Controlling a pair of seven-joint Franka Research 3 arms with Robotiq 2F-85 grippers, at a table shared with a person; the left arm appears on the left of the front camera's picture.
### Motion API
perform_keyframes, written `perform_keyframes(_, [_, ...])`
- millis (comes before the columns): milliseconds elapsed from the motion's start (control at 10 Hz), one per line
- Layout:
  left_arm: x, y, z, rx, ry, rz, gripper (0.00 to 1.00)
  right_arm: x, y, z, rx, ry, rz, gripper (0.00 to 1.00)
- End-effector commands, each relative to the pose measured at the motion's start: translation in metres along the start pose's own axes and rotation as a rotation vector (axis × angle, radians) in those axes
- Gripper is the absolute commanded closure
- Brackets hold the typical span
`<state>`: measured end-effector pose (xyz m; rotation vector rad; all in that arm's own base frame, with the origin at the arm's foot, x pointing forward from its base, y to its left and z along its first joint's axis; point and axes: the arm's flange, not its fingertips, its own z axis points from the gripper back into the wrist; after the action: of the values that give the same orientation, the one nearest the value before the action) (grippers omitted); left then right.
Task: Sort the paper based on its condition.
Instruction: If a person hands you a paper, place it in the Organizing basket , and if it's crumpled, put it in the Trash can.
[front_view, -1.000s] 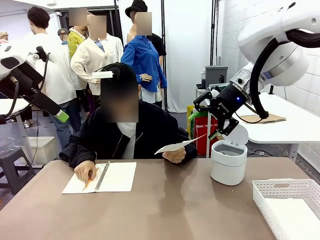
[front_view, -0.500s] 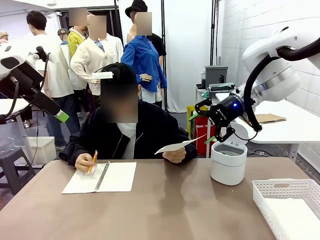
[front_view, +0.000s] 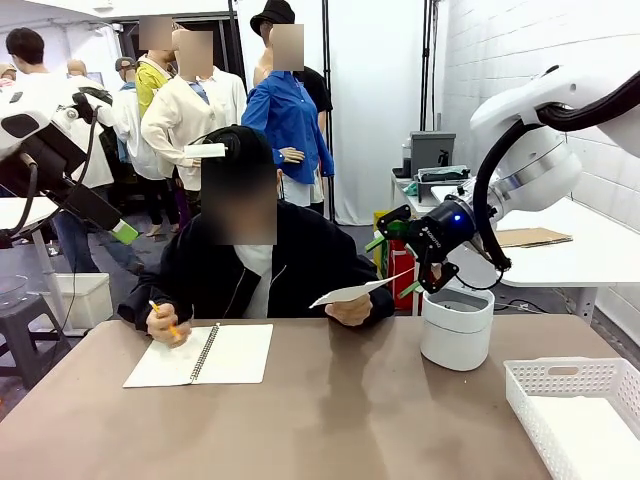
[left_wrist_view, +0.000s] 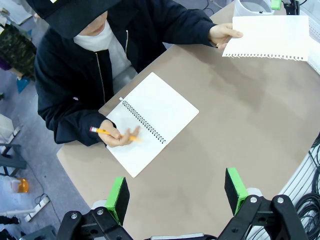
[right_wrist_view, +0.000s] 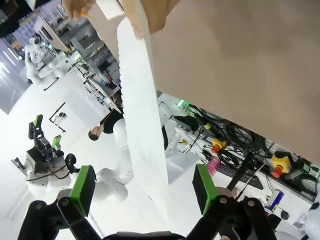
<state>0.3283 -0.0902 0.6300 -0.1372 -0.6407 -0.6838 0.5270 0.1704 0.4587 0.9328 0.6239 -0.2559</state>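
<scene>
Step in hand: take the handover sheet. The person's hand (front_view: 351, 310) holds the paper (front_view: 362, 291) up over the far table edge, free corner pointing at the right gripper (front_view: 394, 265). That claw is spread wide and holds nothing. In the right wrist view the paper (right_wrist_view: 142, 115) runs edge-on between the two green pads (right_wrist_view: 204, 187), not touching either.

To do it well: slide further in so the pads overlap the free corner, stay clear of the person's fingers, and pinch flat-on. The sheet is thin and will likely droop once let go, so grip deep enough. Only pull after release.

The sheet looks flat and uncrumpled with a ragged perforated edge (left_wrist_view: 265, 56), so probably the white basket (front_view: 575, 405) rather than the lidded bin (front_view: 457, 325); that is a guess.

The left gripper (left_wrist_view: 176, 195) is spread and empty, high over the table (left_wrist_view: 240, 125) and spiral notebook (left_wrist_view: 157, 120).

Versus a second ago: the right gripper has come down and left from above the bin, to the sheet's tip. The sheet has not moved. The pencil hand (front_view: 160, 322) has shifted to the notebook's left edge.
</scene>
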Motion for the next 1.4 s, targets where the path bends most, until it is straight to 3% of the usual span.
perform_keyframes(0, [0.000, 0.000, 0.001, 0.005, 0.000, 0.001, 0.00, 0.003, -0.007, -0.010, 0.019, -0.006, 0.039, 0.00])
perform_keyframes(300, [0.000, 0.000, 0.001, 0.005, 0.000, 0.001, 0.00, 0.017, -0.008, -0.008, 0.069, 0.002, 0.065, 0.00])
perform_keyframes(500, [0.000, 0.000, 0.001, 0.005, 0.000, 0.001, 0.00, 0.007, -0.006, -0.005, 0.007, -0.002, 0.028, 0.00])
perform_keyframes(1000, [0.000, 0.000, 0.001, 0.005, 0.000, 0.001, 0.00, 0.010, -0.007, -0.005, 0.033, 0.016, 0.031, 1.00])
perform_keyframes(1300, [0.000, 0.000, 0.001, 0.005, 0.000, 0.001, 0.00, 0.009, -0.007, -0.004, 0.035, 0.022, 0.029, 1.00])
